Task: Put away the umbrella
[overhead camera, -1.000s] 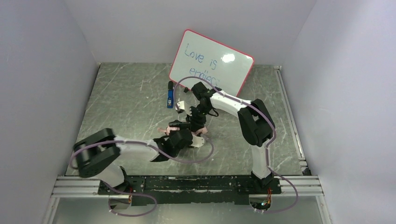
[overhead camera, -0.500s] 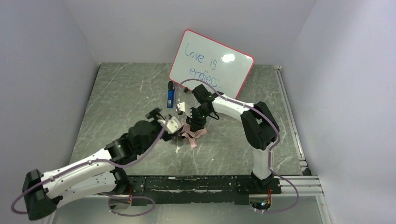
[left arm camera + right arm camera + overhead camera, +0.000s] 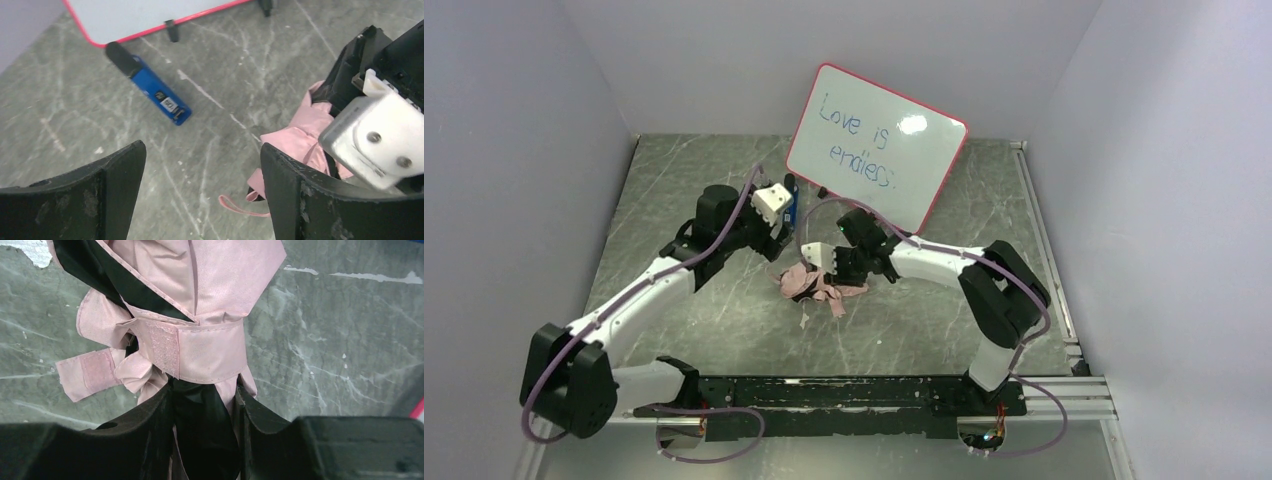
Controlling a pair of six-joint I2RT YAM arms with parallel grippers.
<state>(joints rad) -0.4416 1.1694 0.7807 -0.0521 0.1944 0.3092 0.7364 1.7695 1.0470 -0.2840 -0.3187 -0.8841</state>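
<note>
The left hand (image 3: 200, 155) has pulled away from the umbrella (image 3: 811, 283).

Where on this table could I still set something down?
Bare table lies in the far left corner, between the wall and the left arm, and near the front edge, between that arm and the right arm. The middle is crowded: umbrella, right tool gripping it, open left tool, blue marker and whiteboard.

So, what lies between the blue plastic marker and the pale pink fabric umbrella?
Only bare grey stone tabletop separates marker and umbrella; left wrist view.
</note>
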